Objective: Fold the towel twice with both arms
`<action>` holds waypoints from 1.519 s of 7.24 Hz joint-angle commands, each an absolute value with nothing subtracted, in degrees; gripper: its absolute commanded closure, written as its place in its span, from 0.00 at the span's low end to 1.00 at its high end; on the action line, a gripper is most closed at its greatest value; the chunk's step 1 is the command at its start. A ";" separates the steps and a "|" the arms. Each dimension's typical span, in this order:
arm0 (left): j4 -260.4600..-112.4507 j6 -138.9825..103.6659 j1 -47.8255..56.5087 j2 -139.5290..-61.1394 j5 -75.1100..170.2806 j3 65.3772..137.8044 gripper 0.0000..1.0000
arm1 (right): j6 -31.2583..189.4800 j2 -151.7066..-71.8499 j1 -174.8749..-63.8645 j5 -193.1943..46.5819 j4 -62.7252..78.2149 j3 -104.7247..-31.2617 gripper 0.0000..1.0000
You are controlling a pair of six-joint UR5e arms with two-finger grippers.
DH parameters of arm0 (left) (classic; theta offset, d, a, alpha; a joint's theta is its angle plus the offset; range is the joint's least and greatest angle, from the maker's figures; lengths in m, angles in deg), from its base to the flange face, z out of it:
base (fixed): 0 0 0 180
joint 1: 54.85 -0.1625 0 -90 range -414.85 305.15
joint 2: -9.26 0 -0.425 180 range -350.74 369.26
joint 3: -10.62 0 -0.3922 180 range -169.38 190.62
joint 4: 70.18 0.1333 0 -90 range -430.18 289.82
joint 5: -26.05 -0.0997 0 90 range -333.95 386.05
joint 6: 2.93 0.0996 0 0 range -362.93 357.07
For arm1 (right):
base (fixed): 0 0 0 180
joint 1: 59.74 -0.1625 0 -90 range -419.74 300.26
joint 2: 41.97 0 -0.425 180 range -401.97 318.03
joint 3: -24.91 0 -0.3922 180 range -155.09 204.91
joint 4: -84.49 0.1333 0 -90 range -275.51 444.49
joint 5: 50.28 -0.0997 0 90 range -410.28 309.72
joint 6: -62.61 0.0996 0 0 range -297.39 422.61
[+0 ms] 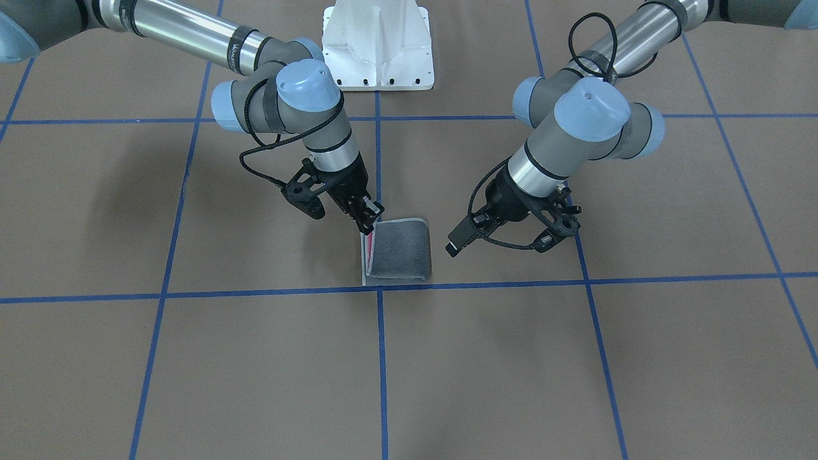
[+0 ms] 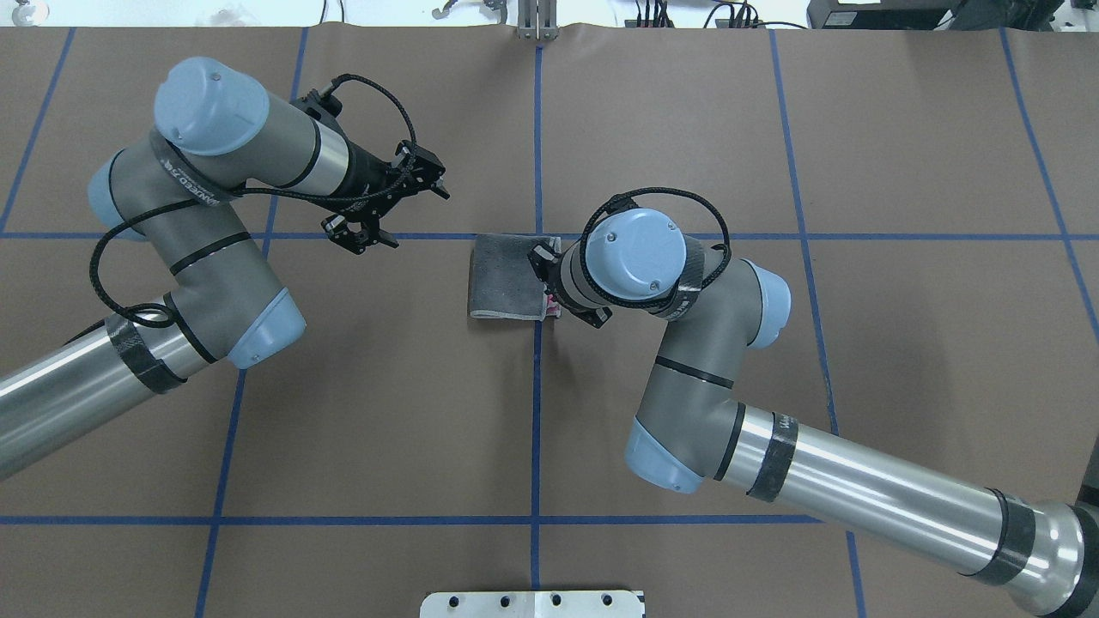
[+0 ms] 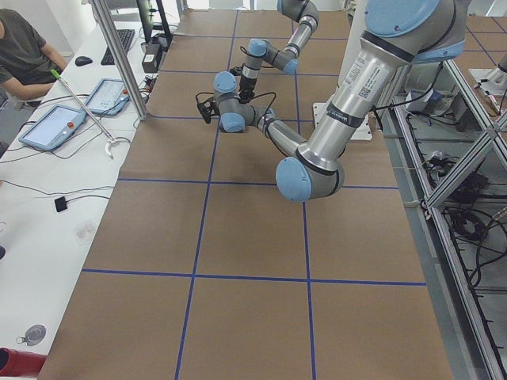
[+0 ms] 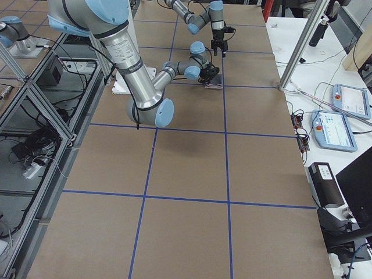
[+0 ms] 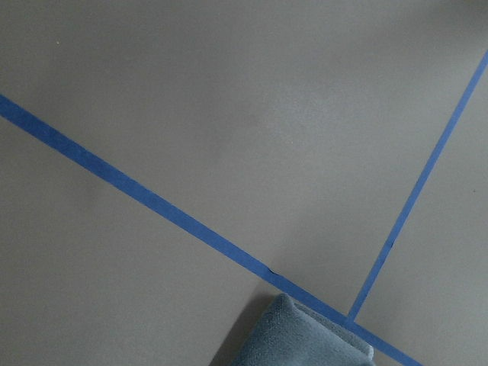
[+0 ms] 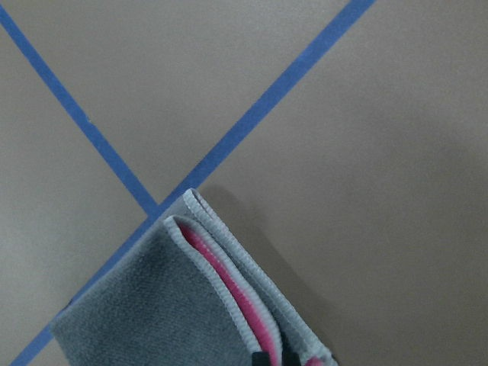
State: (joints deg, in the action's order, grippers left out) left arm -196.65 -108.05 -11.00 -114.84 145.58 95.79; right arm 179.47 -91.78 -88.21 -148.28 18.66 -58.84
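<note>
The right claw (image 1: 369, 220) is clenching the open edge of the towel (image 1: 399, 249), its tips pinching the stacked hems where a strip of pink is showing. The rest of the towel is lying just beyond those tips, dark grey side up on the tabletop (image 1: 255, 358), and it looks doubled over twice. The left claw (image 1: 455, 244) is hovering across the towel from it, near but not touching and carrying nothing; it is parted wide. The let-go is what is worrying me: if the right claw lifts before fully releasing, the terry could snag and drag the top layers open, and the puffy fold opposite looks springy enough to help.
</note>
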 commanded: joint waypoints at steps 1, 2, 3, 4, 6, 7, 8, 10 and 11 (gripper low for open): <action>-196.65 -108.04 -11.00 -114.84 145.58 95.79 0.00 | 179.42 -92.07 -88.21 -148.28 18.66 -59.37 0.00; -196.65 -108.04 -11.00 -114.84 145.58 95.79 0.00 | 179.50 -91.98 -88.21 -148.28 18.66 -59.63 0.00; -196.56 -108.04 -11.00 -114.84 145.58 95.79 0.00 | 180.37 -91.46 -87.95 -148.28 18.66 -59.55 0.00; -196.65 -108.04 -11.00 -114.84 145.58 95.79 0.00 | 185.69 -91.45 -87.34 -148.11 18.75 -59.64 0.00; -196.65 -108.04 -11.00 -114.84 145.58 95.87 0.00 | 194.05 -90.76 -85.76 -146.97 18.84 -59.55 0.04; -196.56 -108.04 -10.91 -114.84 145.67 95.96 0.00 | 196.18 -90.66 -84.62 -145.05 18.84 -59.46 0.17; -196.56 -108.04 -10.91 -114.84 145.67 95.96 0.01 | 198.90 -90.40 -84.44 -144.77 19.01 -59.20 0.29; -196.56 -108.04 -10.91 -114.75 145.67 96.14 0.01 | 199.45 -90.57 -84.26 -144.59 18.84 -58.93 0.35; -196.56 -108.04 -10.73 -114.75 145.67 96.31 0.01 | 199.80 -90.57 -84.26 -144.07 18.75 -58.85 0.39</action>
